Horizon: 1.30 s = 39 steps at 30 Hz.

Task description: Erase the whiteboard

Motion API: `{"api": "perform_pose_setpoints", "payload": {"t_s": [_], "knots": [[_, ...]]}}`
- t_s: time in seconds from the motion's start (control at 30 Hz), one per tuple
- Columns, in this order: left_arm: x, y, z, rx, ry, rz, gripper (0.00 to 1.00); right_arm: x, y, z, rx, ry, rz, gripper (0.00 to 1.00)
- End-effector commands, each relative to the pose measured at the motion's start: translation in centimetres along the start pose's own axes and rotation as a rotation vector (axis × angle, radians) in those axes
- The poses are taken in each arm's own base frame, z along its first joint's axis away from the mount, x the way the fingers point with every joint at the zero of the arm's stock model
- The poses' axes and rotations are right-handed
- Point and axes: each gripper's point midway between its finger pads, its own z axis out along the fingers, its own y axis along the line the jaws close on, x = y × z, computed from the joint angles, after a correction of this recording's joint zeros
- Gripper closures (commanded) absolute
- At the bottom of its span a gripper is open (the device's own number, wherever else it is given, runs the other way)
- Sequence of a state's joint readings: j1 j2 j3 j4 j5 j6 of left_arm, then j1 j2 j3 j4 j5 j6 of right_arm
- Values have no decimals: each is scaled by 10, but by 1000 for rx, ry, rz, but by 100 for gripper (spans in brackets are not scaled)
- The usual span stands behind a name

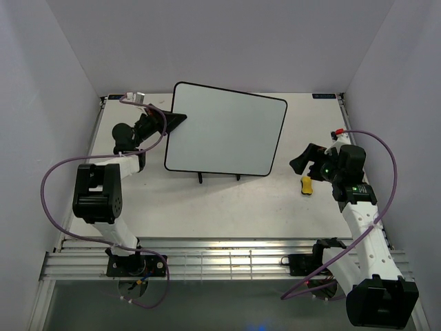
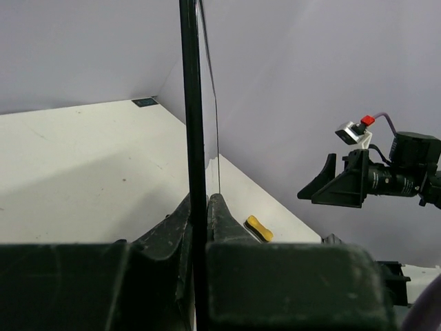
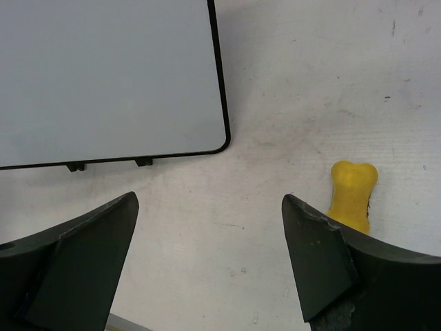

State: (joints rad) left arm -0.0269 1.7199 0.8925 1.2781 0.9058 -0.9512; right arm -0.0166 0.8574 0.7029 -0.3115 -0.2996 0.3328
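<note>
The whiteboard (image 1: 226, 131) stands tilted on small black feet in the middle of the table, its white face blank with no writing in view. My left gripper (image 1: 176, 121) is shut on the board's left edge; in the left wrist view the black frame (image 2: 193, 124) runs up between the fingers of my left gripper (image 2: 200, 207). My right gripper (image 1: 301, 161) is open and empty, right of the board. In the right wrist view my right gripper (image 3: 210, 207) hangs above bare table, with the board's corner (image 3: 222, 138) at upper left. A yellow eraser (image 1: 306, 184) lies beside it on the table.
The yellow eraser also shows in the right wrist view (image 3: 352, 193) next to the right finger, and in the left wrist view (image 2: 259, 228). White walls enclose the table on three sides. A slotted metal rail (image 1: 220, 258) runs along the near edge.
</note>
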Motion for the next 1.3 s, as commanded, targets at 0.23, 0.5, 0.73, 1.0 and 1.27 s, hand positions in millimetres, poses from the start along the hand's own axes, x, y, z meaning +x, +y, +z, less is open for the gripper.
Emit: {"api": "perform_pose_setpoints", "payload": {"t_s": [0.23, 0.5, 0.73, 1.0, 1.27], "knots": [[-35, -16, 9, 167, -62, 265, 100, -5, 8, 4, -45, -20, -19, 10], [-62, -7, 6, 161, -101, 298, 100, -2, 7, 6, -37, -13, -17, 10], [-58, 14, 2, 145, -80, 285, 100, -2, 6, 6, -36, -12, -13, 10], [-59, 18, 7, 146, -101, 245, 100, 1, 5, 8, -35, -3, -10, 10], [-78, -13, 16, 192, -162, 259, 100, 1, 6, 9, -44, 0, -8, 10]]}}
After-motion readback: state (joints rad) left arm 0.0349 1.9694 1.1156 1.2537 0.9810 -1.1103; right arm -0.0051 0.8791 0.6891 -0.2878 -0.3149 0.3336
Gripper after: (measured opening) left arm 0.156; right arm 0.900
